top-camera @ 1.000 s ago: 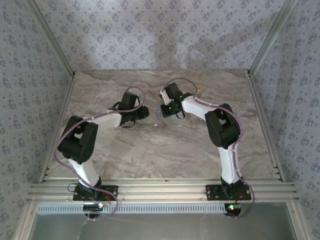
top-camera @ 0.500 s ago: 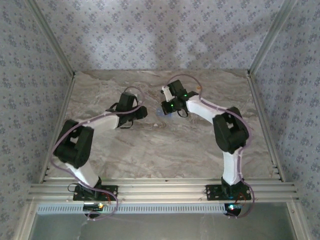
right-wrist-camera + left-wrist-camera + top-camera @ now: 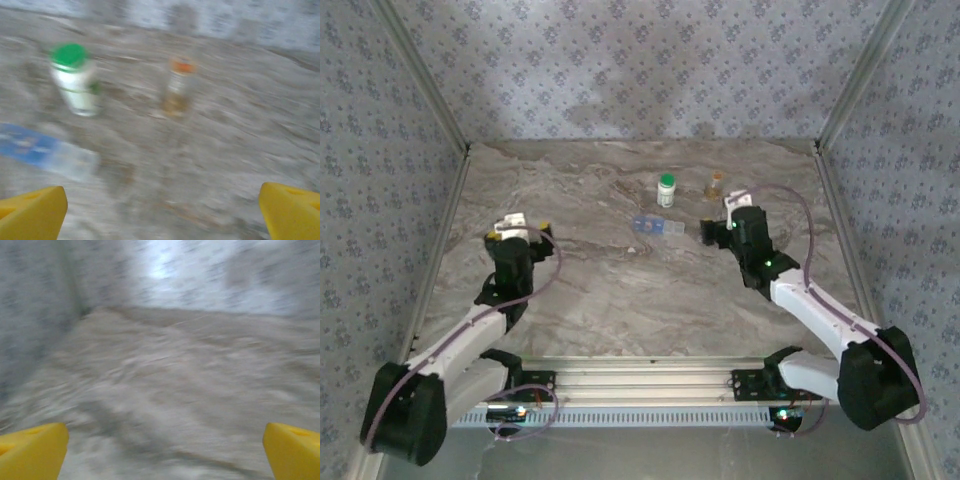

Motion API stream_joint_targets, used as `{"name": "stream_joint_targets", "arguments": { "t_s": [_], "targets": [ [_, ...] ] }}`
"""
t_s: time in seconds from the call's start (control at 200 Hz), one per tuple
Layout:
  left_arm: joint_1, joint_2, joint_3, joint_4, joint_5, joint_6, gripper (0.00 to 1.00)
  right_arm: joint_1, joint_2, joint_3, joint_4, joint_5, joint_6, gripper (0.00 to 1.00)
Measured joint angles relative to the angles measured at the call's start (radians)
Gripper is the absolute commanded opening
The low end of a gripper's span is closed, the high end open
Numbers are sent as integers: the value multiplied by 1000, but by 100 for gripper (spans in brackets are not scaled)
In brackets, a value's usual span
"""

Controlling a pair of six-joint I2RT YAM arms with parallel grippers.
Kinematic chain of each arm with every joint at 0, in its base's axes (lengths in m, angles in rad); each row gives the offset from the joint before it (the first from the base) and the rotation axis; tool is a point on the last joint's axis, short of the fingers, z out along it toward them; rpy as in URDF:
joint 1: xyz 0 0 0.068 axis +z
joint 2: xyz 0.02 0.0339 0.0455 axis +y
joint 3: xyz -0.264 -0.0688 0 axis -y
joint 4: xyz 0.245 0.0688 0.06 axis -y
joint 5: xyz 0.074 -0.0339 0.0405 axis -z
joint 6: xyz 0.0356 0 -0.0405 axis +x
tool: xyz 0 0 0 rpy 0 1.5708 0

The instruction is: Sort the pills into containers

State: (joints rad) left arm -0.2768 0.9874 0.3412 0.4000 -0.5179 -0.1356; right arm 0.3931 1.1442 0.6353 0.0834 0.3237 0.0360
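In the top external view the pill box (image 3: 657,227) lies flat on the desk (image 3: 620,290) a little right of centre. The green-capped bottle (image 3: 666,189) stands just above it in the frame, and a small amber bottle (image 3: 714,184) stands to the upper right. The three sit close together, so the likeliest slip is a reach for one that knocks a neighbour over or slides the light box away. The right tool (image 3: 725,212) hangs just right of the box and near the amber bottle. The left tool (image 3: 515,226) is at mid-left, well apart from everything, and a long reach from there could sweep its arm into the bottles or meet the other arm over the box. Whether the lid is up is too small to tell, and a grasp planned on a wrong guess would fail. In the left wrist view the left tool (image 3: 162,455) has its yellow fingertips (image 3: 32,450) at opposite lower corners, spread wide with nothing between them, above blurred desk. In the right wrist view the right tool (image 3: 162,212) is also spread wide and empty. The pill box (image 3: 47,152) sits at left, the green-capped bottle (image 3: 75,85) upper left and the amber bottle (image 3: 177,87) upper centre. All are smeared, so an approach judged from this could land off-target and tip a narrow bottle.
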Motion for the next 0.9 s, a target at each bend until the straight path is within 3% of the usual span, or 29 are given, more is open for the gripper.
{"name": "stream_joint_targets", "arguments": {
  "t_s": [0.095, 0.165, 0.42, 0.49, 0.55, 0.905],
  "targets": [
    [140, 132, -24, 31, 6, -5, 100, -68, 19, -130, 115, 48, -69, 100],
    [192, 214, -24, 62, 45, -3, 100, -111, 60, -190, 188, 64, -98, 100],
    [212, 358, -21, 279, 297, 96, 100, -265, 209, -203, 353, 2, -81, 100],
    [231, 453, -22, 413, 365, 119, 100, -299, 217, -203, 387, -39, -69, 100],
    [255, 525, -1, 412, 401, 121, 100, -327, 220, -203, 408, -68, -59, 100],
    [283, 559, 55, 396, 428, 117, 100, -433, 280, -211, 566, -187, -25, 100]
  ]
}}
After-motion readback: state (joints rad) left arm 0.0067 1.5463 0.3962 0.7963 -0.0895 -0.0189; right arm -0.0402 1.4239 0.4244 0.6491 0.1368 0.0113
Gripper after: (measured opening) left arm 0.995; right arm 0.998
